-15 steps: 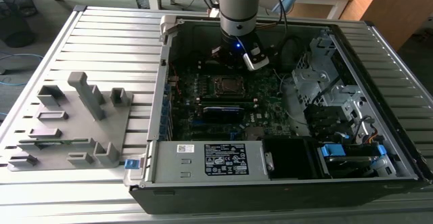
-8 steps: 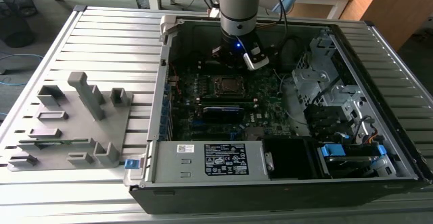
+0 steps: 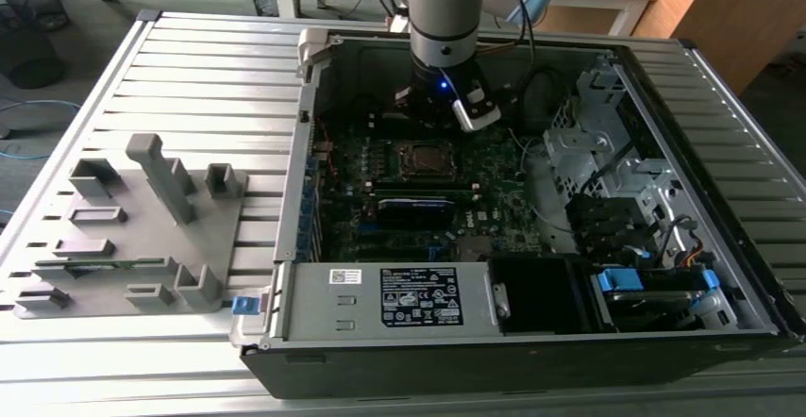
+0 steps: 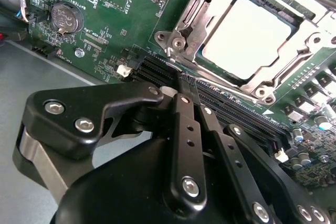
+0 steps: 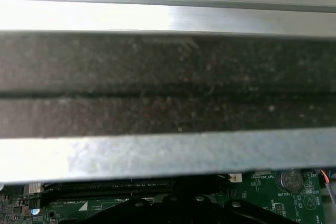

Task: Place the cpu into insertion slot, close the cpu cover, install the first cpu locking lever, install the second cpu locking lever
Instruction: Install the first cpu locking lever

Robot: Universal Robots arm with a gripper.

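The chip [image 4: 247, 34] sits in its socket [image 3: 405, 158], its pale metal top showing through the window of the cover [image 4: 190, 17]. The cover lies flat around the chip's edges. Whether the locking levers are latched I cannot tell. In the exterior view the socket is near the middle of the frame, on the green board [image 3: 504, 191] inside the open computer case [image 3: 504, 370].

In the second wrist view the claw [image 4: 185, 80] hangs just beside the socket, near one corner of the cover. Its two black fingers [image 4: 188, 129] are pressed together with nothing between them, and their tips are over the long black memory slots [image 4: 236, 114].

A round coin battery [image 4: 65, 17] lies on the board, well apart from the socket.

In the exterior view the arm [image 3: 444, 21] comes down from the upper middle of the frame. A labelled power supply box [image 3: 403, 299] fills the lower middle of the case. A grey holder with upright posts [image 3: 126, 247] rests on the slatted table [image 3: 189, 68] at the exterior view's left.
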